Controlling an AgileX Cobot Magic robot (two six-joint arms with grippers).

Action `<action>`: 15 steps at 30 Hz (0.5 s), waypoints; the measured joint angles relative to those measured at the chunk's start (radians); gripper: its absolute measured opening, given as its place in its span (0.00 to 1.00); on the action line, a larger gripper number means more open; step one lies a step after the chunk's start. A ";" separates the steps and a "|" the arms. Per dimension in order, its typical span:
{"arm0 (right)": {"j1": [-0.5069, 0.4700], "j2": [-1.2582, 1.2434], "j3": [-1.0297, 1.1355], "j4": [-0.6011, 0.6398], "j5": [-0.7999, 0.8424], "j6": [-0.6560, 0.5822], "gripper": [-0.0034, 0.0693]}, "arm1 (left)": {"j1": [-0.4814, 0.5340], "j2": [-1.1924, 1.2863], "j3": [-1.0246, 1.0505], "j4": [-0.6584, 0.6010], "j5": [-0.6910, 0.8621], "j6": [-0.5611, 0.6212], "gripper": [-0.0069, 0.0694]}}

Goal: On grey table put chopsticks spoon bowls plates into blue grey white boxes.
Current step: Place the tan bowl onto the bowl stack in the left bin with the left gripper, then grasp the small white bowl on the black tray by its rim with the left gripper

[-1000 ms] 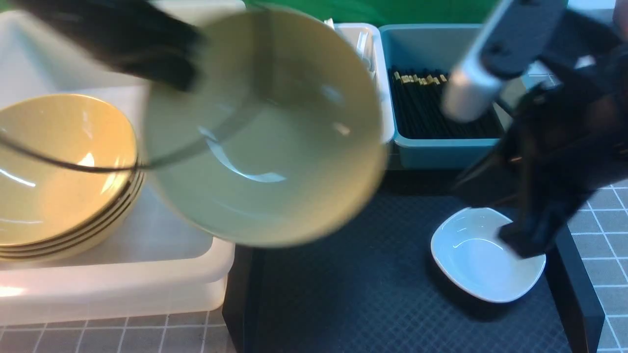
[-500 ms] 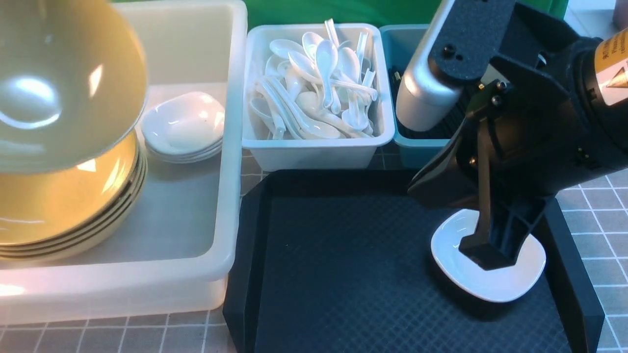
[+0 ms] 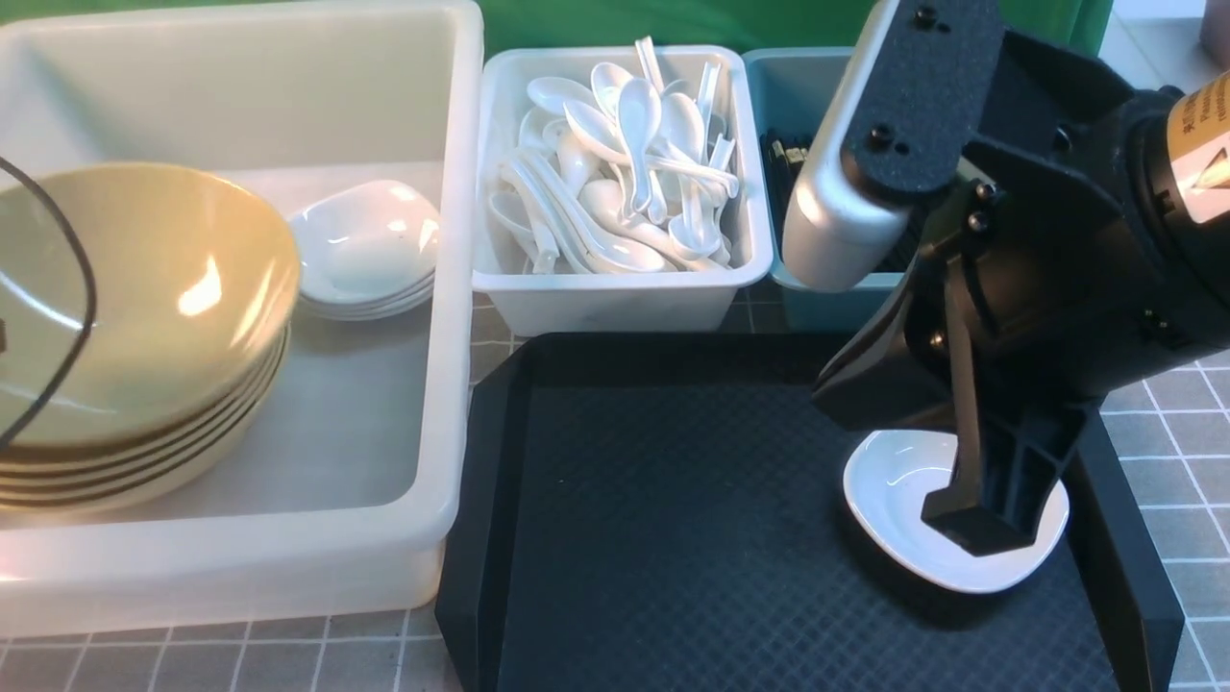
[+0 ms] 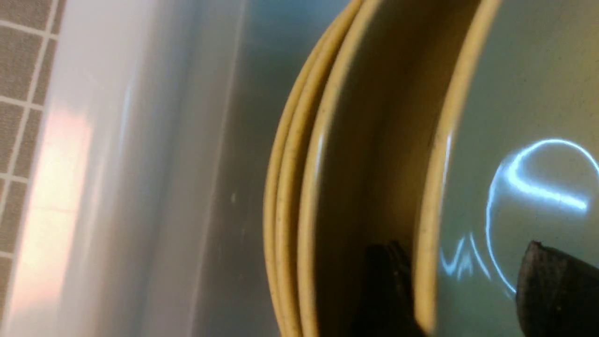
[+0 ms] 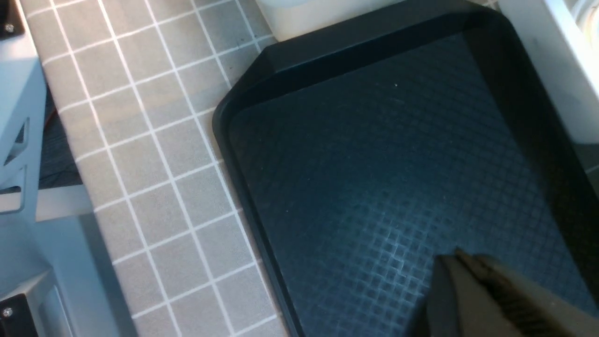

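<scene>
Nearly done: bowls (image 3: 192, 452) and plates (image 3: 365, 245) stacked in white tub (image 3: 454, 288), spoons (image 3: 625, 163) in grey bin (image 3: 615, 303), chopsticks (image 3: 783, 154) in blue bin (image 3: 783, 82). Left pincer (image 4: 463, 248) parted astride top bowl (image 3: 144, 279). Last plate (image 3: 894, 500) on black tray (image 3: 673, 529); right pincer (image 3: 971, 519) closed over it.

Grey tabletop (image 3: 1172, 423) ruled into small squares by thin white lines. Directly under the right hand (image 3: 966, 519): a black diamond-textured tray (image 3: 673, 538), flat on the grid. Beyond the hand, close against the tray's far edge (touching or not, cannot tell): a teal-blue bin (image 3: 812, 306), with a pale grey-white bin (image 3: 615, 303) just beside it, off to the hand's left. Farther to the hand's left, well apart from it: a large translucent white tub (image 3: 459, 288), near the tray's left edge. Strips of grid showing between tub and pale bin, and to the hand's right past the tray.
</scene>
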 joint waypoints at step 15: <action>0.001 0.001 0.000 -0.001 0.001 -0.018 0.10 | -0.023 -0.341 -0.081 0.212 0.029 -0.260 0.84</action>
